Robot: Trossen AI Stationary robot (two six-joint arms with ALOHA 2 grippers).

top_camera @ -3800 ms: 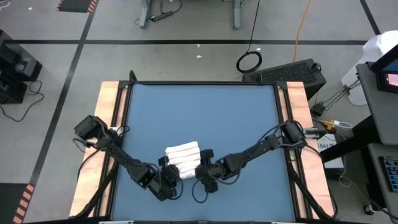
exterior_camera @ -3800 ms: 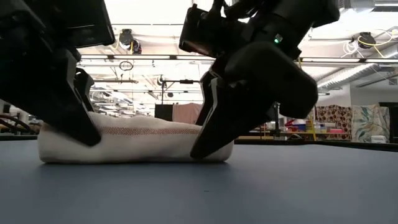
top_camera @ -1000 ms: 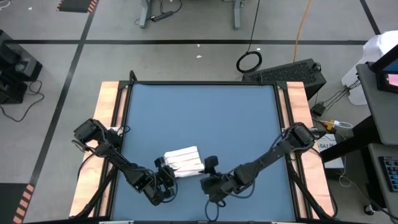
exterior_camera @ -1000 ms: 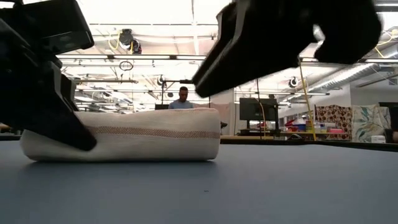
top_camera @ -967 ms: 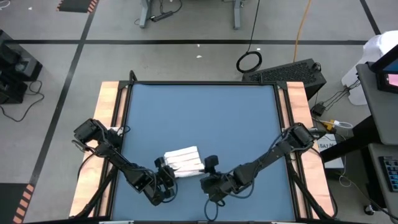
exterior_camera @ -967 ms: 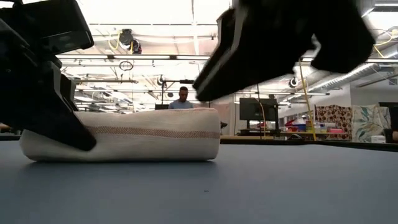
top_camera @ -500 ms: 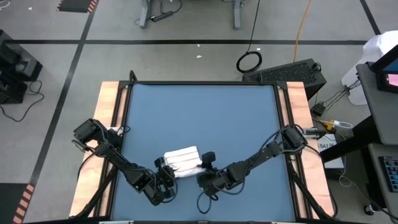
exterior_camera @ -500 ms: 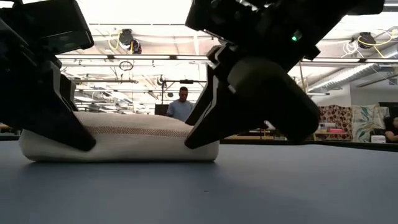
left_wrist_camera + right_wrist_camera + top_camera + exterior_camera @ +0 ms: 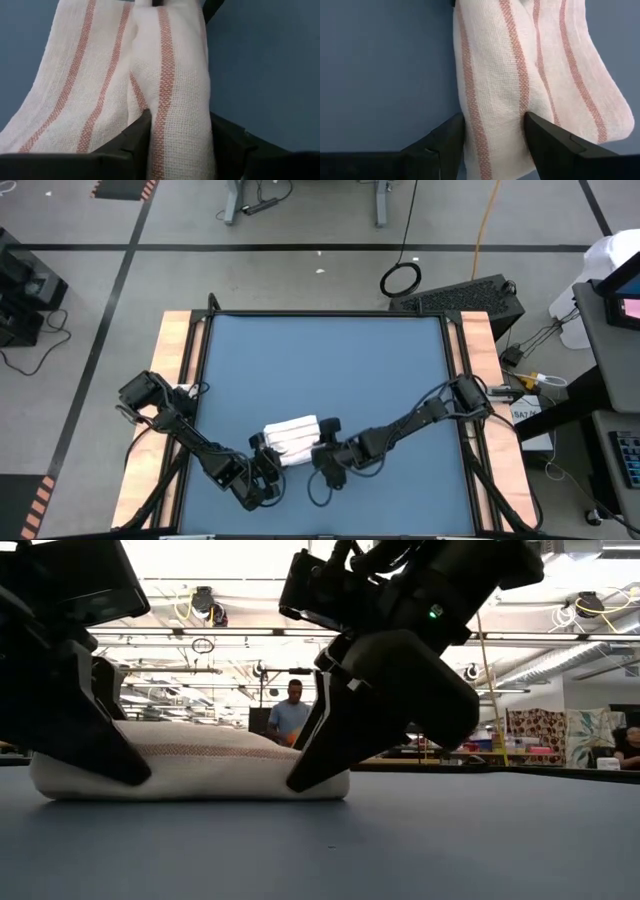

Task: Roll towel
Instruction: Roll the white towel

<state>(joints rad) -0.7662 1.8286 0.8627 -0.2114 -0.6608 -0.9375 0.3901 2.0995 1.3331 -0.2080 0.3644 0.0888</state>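
At the near edge of the blue bench, both arms reach in toward the middle, and the rolled towel lies between their hands. The towel is a short white roll with reddish woven stripes, resting flat on the bench surface, its long axis running across from left to right.

The left hand is clamped on the towel's left end: in the left wrist view a fold of cloth fills the gap between its two dark fingers, touching both. In the low view this hand bears on the roll's left end.

The right hand is clamped on the opposite end, with the striped cloth pinched between its fingers. In the low view it leans down onto the towel at the roll's right end.

Beyond the bench, far back in the room, a person shows above the roll.
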